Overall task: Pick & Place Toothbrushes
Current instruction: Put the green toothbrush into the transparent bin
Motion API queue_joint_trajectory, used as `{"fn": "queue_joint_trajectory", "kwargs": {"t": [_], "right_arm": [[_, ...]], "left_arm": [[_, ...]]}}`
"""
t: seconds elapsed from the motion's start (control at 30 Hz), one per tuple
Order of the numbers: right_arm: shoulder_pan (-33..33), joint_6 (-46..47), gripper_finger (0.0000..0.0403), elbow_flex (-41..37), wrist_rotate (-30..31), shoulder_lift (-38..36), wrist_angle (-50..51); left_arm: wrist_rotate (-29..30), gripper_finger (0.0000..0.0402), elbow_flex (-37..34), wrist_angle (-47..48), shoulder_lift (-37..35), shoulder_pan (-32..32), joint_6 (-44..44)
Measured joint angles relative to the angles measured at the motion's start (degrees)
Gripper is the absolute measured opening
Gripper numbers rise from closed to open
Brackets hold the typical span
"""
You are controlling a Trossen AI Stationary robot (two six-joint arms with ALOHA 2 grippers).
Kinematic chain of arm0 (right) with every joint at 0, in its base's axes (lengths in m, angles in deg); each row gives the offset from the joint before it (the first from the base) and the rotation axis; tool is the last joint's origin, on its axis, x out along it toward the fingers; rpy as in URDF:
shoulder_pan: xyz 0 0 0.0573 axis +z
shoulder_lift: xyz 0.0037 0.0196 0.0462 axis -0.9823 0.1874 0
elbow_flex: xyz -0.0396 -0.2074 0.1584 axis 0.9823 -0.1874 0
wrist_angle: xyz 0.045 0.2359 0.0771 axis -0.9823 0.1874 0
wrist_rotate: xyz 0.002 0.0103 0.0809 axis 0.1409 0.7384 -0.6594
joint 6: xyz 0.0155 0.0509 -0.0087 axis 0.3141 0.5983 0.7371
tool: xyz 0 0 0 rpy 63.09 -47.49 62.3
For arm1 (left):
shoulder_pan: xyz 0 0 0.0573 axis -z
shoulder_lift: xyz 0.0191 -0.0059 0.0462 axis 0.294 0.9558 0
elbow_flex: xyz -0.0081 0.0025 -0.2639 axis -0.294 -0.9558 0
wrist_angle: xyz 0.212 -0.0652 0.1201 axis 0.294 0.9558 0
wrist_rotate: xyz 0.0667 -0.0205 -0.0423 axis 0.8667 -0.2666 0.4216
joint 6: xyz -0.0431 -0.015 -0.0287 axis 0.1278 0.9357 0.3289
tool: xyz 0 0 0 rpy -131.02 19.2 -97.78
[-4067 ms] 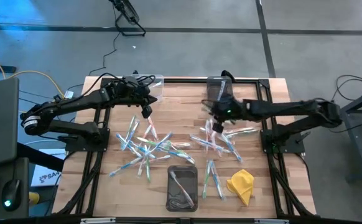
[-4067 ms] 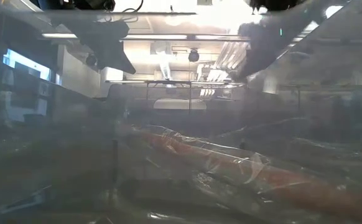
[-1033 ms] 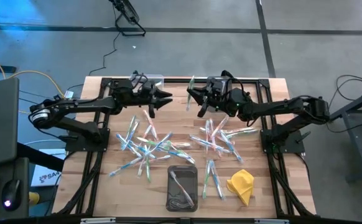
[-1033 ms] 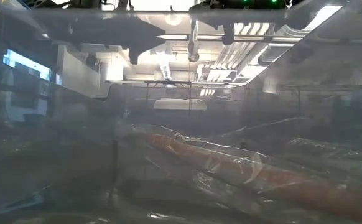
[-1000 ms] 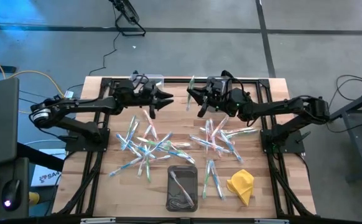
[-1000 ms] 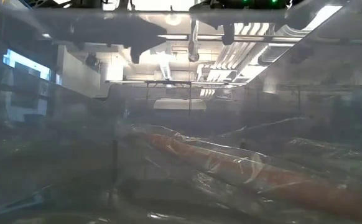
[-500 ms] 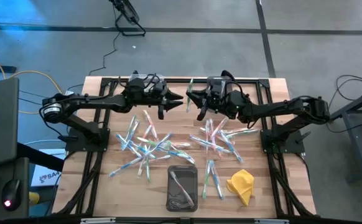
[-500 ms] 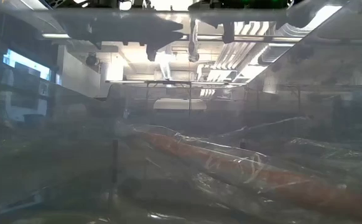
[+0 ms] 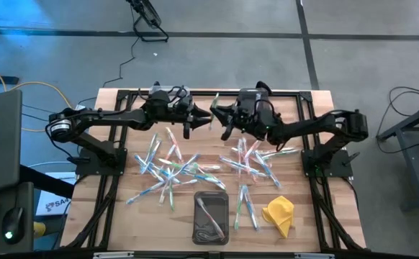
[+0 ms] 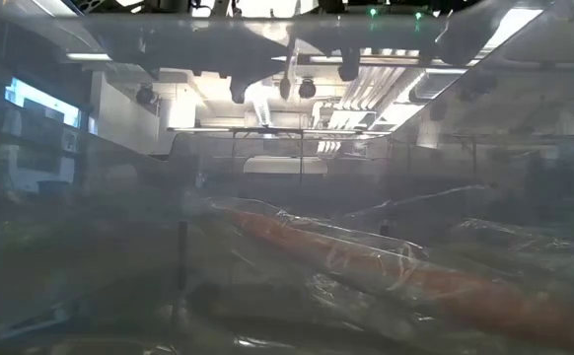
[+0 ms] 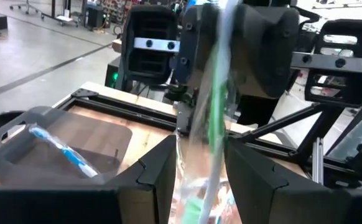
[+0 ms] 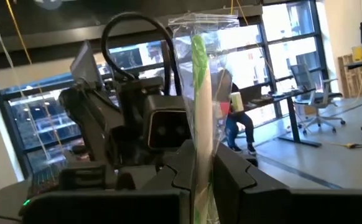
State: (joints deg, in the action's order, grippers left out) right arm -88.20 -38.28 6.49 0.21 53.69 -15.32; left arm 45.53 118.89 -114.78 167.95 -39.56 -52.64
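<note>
Handover territory now, up near the far edge of the surface at its middle. The right tool (image 9: 217,115) is pinching a green toothbrush in a clear wrapper (image 12: 199,93), held upright between its fingers, and the left tool (image 9: 204,119) faces it, fingers spread on either side of that same wrapped brush (image 11: 213,106) without visibly closing on it.

Risk number one, as I judge it: the wrapper is slick and loose, so if the left tool closes on film rather than the stick inside, the brush could slide out when the right lets go. Risk two is timing: release too early and it drops onto the surface; release late and both tools tug on thin plastic. The two tools are also very close, nose to nose, so a small misalignment could knock fingers together.

Everything else waits: the toothbrushes (image 9: 172,164) lie scattered across the middle of the surface in two loose heaps, a few near the front edge beside a dark bin (image 9: 211,217) and a yellow cloth (image 9: 278,213). A clear bin (image 11: 56,146) near the far edge already holds a blue brush (image 11: 60,147).
</note>
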Motion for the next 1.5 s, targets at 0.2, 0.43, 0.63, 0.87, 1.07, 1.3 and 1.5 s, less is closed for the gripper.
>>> {"fn": "queue_joint_trajectory", "kwargs": {"t": [0.2, 0.43, 0.63, 0.87, 1.07, 1.3, 1.5], "right_arm": [[-0.06, 1.59, 0.0023, 0.00, -0.10, 0.02, 0.48], [0.00, 1.72, 0.0023, 0.00, -1.18, 0.02, 0.89], [0.00, 1.72, 0.0023, 0.00, -1.24, 0.02, 1.19], [0.00, 1.74, 0.0023, 0.00, -1.24, 0.02, 1.70], [0.00, 1.72, 0.0023, 0.00, -1.24, 0.02, 2.12], [-0.02, 1.64, 0.0023, 0.00, -1.19, 0.02, 2.72], [-0.02, 1.44, 0.0023, 0.00, -1.22, 0.02, 2.72]], "left_arm": [[0.21, 0.0131, 0.00, 0.42, 0.00, 0.00, -0.02], [0.34, 0.0131, 0.00, -0.28, 0.17, 0.36, -0.02], [0.64, 0.0131, 0.51, -3.62, 2.67, 1.25, 0.42], [0.58, 0.0131, 1.20, -3.04, 3.56, 1.11, 0.90], [0.36, 0.0111, 1.19, -2.96, 3.56, 1.11, 0.90], [0.18, 0.0035, 1.18, -2.99, 3.56, 1.14, 1.02], [0.18, 0.0022, 1.18, -2.99, 3.56, 1.14, 1.07]]}}
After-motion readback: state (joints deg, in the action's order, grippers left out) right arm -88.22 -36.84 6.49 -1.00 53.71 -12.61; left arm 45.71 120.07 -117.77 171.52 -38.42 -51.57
